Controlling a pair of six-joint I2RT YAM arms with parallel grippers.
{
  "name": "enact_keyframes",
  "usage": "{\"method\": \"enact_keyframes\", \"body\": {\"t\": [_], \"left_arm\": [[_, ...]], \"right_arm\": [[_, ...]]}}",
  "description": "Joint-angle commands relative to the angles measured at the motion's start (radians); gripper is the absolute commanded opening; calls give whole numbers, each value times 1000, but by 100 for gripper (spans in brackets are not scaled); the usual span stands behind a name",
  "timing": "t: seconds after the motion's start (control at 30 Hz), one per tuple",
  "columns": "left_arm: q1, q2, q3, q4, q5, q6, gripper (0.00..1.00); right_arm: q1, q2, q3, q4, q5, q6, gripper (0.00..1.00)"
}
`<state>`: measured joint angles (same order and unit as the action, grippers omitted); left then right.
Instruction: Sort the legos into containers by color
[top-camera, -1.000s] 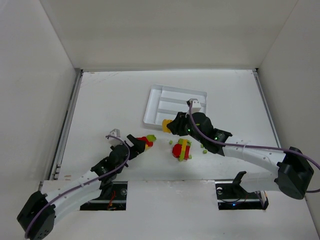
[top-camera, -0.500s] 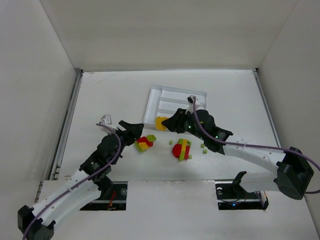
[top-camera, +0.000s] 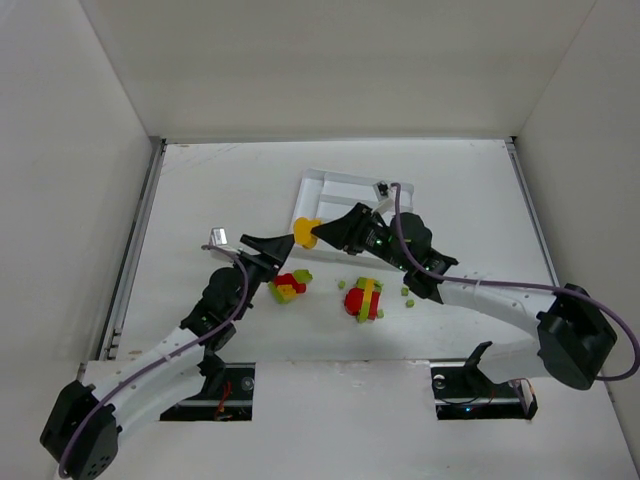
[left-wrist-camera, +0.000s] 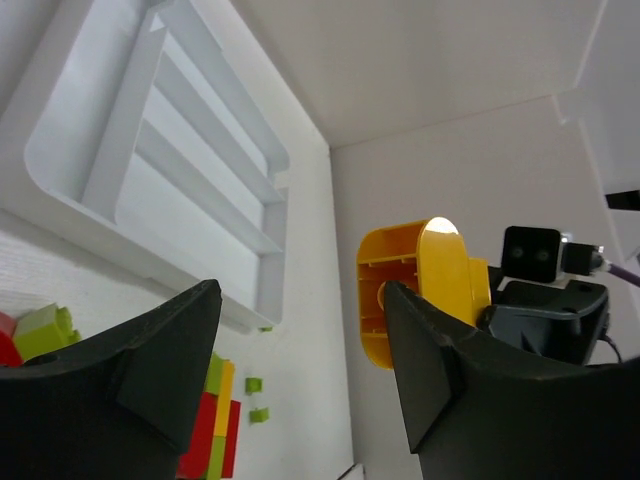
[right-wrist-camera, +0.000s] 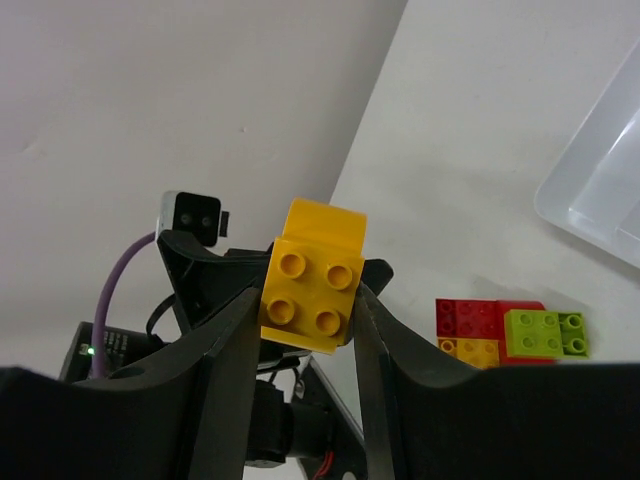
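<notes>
Right gripper (right-wrist-camera: 306, 300) is clamped on a yellow-orange brick (right-wrist-camera: 312, 290), pinching it by two opposite sides, with its four studs facing the wrist camera. In the overhead view the brick is held off the surface (top-camera: 200, 200) at the near-left corner of the white tray (top-camera: 330, 180), and it sits in none of the long slots.

The left gripper (top-camera: 262, 252) is spread wide and holds nothing. From its own camera the yellow-orange brick shows beyond the tip of its right-hand dark finger, hollow underside turned toward the lens. The two grippers are close together, tips pointing at each other.

On the surface just beside the left gripper lies a mixed clump (top-camera: 289, 285) of red, yellow-orange and lime bricks. A second clump (top-camera: 365, 298) in the same colours lies near it, further right, below the right arm. A few loose lime studs (top-camera: 405, 292) are scattered around that second clump, all of them outside the tray.
</notes>
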<state>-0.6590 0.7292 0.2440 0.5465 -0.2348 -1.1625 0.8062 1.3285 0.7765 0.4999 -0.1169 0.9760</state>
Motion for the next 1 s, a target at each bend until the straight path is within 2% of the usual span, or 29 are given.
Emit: {"method": "enact_keyframes", "body": {"t": [0.0,0.27,0.57,0.8,0.97], "left_arm": [[-1,-36,-25,185,32,-32,63],[-21,-50,-51,248,31,-42,62],[-53,58,-11,306,37,-29,64],[-32,49,-8,314,23,-26,53],[-23,73,1,334,23,-29,51]], "right_arm": [[-12,1,-6,117,-18,41,29],[-43,29,-39,189,-38,101,29],[-39,61,-20,224,-78,107,29],[-32,101,-29,267,-110,148,29],[-25,139,-34,307,-130,182,28]]}}
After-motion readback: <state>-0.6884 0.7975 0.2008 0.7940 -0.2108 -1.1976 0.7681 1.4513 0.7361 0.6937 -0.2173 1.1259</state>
